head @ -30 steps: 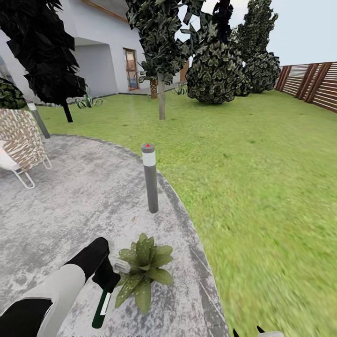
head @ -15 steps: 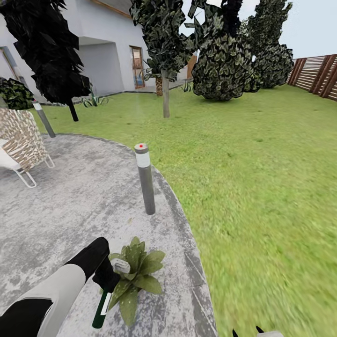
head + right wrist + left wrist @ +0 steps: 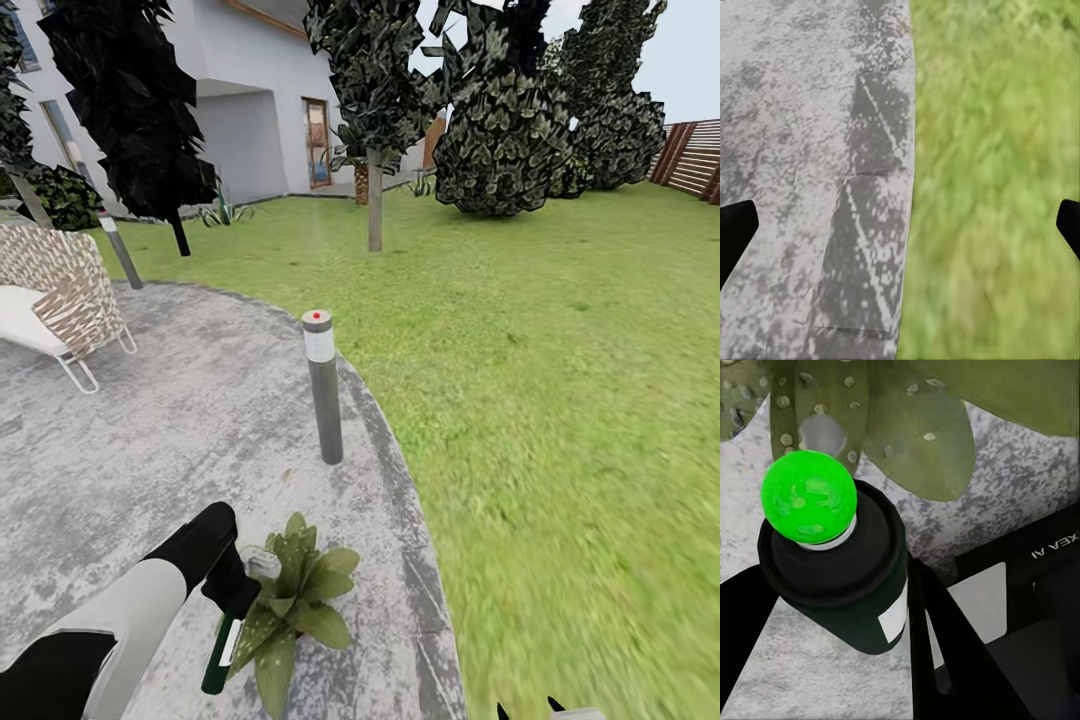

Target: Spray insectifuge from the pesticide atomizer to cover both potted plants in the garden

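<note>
One low rosette of broad green leaves [image 3: 290,600] sits near the grey paved patio [image 3: 150,440] edge; your left end effector [image 3: 235,590] pinches the slim dark green spray bottle [image 3: 222,652], nozzle toward the leaves for spraying. Your right end effector [image 3: 900,225] hangs spread.

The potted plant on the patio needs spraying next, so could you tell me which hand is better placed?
Left. The left hand grips the pesticide atomizer right beside the potted plant, nozzle at its leaves. The right hand is open over the patio edge.
</note>
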You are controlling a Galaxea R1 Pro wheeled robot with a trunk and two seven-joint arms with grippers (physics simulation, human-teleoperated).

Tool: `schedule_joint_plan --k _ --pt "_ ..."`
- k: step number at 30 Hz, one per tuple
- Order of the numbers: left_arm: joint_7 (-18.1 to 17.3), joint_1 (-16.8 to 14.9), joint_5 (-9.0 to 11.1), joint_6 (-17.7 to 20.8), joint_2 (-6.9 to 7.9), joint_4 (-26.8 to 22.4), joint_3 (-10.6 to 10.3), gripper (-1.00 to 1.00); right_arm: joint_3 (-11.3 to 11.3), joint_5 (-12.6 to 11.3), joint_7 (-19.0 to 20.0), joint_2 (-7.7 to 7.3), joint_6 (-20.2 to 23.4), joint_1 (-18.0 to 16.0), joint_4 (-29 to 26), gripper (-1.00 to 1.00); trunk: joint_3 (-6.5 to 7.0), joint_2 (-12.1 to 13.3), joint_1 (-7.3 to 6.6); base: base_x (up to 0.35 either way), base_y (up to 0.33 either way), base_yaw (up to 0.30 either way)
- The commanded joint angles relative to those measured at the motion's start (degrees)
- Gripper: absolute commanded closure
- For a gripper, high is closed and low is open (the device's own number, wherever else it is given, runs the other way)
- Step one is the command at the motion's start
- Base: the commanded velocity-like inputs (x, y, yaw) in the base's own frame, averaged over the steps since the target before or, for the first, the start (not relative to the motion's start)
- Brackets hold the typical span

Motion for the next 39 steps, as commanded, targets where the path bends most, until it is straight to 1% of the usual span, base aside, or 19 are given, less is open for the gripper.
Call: schedule_joint_plan --k 1,5,8,11,18,23,27,33,37,39 --pt "-0.5 0.0 -0.4 0.3 -0.07 -0.1 -0.3 1.0 -0.5 0.1 0.5 -0.09 -0.1 0.0 0.0 -1.0 -0.05 0.0 0.01 0.245 0.0 0.0" --pt "-0.5 0.0 -1.9 0.3 -0.17 0.2 -0.3 1.0 -0.5 0.1 0.5 -0.23 -0.1 0.0 -0.1 -1.0 -0.05 0.0 0.01 0.295 0.0 0.0" --pt "-0.5 0.2 -2.8 0.3 -0.11 0.7 -0.4 1.0 -0.5 0.1 0.5 -0.27 -0.1 0.0 -0.1 -1.0 -0.05 0.0 0.01 0.06 0.0 0.0" --pt "-0.6 0.6 -3.3 0.3 0.15 0.7 -0.4 1.0 -0.5 0.1 0.5 -0.25 -0.1 0.0 -0.1 -1.0 -0.05 0.0 0.01 0.01 0.0 0.0" --pt "-0.8 0.9 -3.5 0.0 1.28 0.7 -0.4 1.0 -0.4 0.1 0.5 -0.24 -0.1 0.0 -0.1 -1.0 -0.05 0.0 0.01 0.0 0.0 0.0" --pt "-0.8 0.1 -3.5 0.2 1.0 0.6 -0.3 1.0 -0.4 0.1 0.5 -0.11 -0.1 -0.1 -0.1 -1.0 -0.05 0.0 0.01 0.11 0.0 0.0" --pt "-0.8 0.6 -3.6 0.1 0.98 0.6 -0.5 1.0 -0.4 0.1 0.5 0.01 -0.1 0.0 -0.1 -1.0 -0.05 0.0 0.01 0.118 0.0 0.011" --pt "-0.8 1.1 -3.7 0.1 1.73 0.5 -0.3 1.0 -0.4 0.1 0.5 0.11 -0.1 0.0 -0.1 -1.0 -0.05 0.0 0.01 0.001 0.0 0.258" --pt "-0.8 1.1 -3.7 0.1 1.7 0.1 -0.1 1.0 -0.4 0.1 0.5 0.11 -0.1 0.0 -0.1 -1.0 -0.05 0.0 0.01 0.0 0.0 0.278" --pt "-0.8 1.1 -3.7 0.1 1.38 -0.1 0.0 1.0 -0.4 0.1 0.5 0.11 -0.1 0.0 -0.1 -1.0 -0.05 0.0 0.01 0.0 0.0 0.279"
